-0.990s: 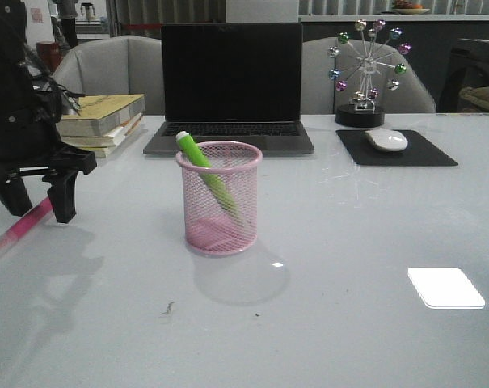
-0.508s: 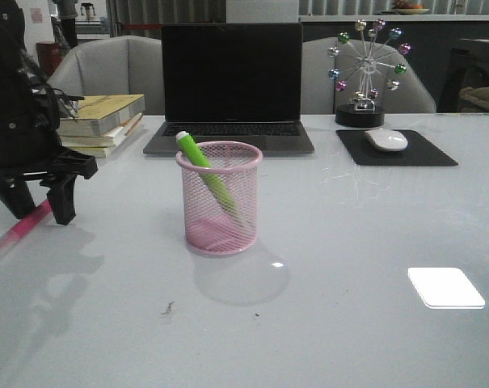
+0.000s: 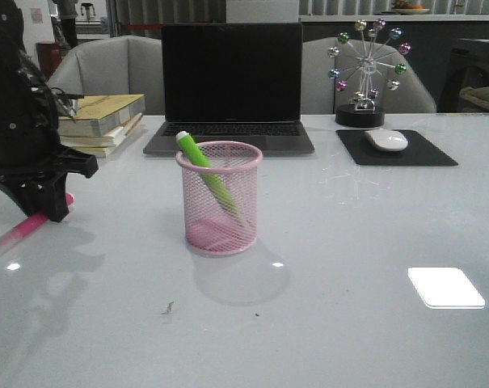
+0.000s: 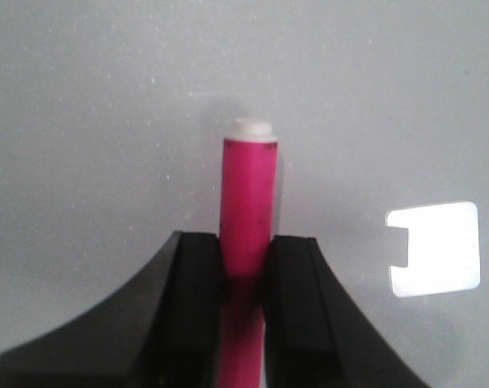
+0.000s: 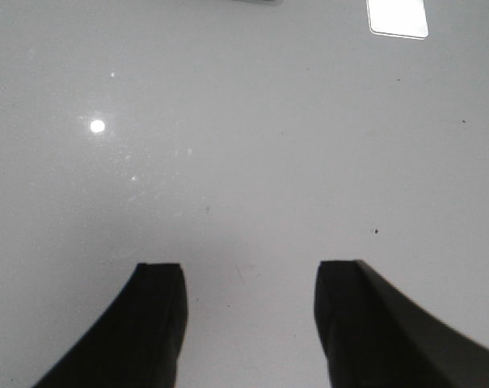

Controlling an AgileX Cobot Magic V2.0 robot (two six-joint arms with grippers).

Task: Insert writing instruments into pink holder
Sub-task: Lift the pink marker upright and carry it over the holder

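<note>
The pink holder (image 3: 220, 198), a wire-mesh cup, stands mid-table with the green marker (image 3: 205, 171) leaning inside it, whitish end up over the rim. The hot pink marker (image 3: 26, 228) lies on the table at the far left. My left gripper (image 3: 44, 208) is down on it and shut around its body. In the left wrist view both black fingers press the pink marker (image 4: 247, 202), its white end pointing away. My right gripper (image 5: 250, 279) is open over bare table, seen only in its own wrist view.
A laptop (image 3: 231, 85) stands behind the holder. Stacked books (image 3: 103, 121) lie at the back left. A mouse (image 3: 386, 140) on a black pad (image 3: 398, 149) and a ferris-wheel ornament (image 3: 365, 73) sit at the back right.
My left gripper's fingers have closed together onto the pink marker, which earlier lay between spread fingers. The holder and green marker have not moved.
</note>
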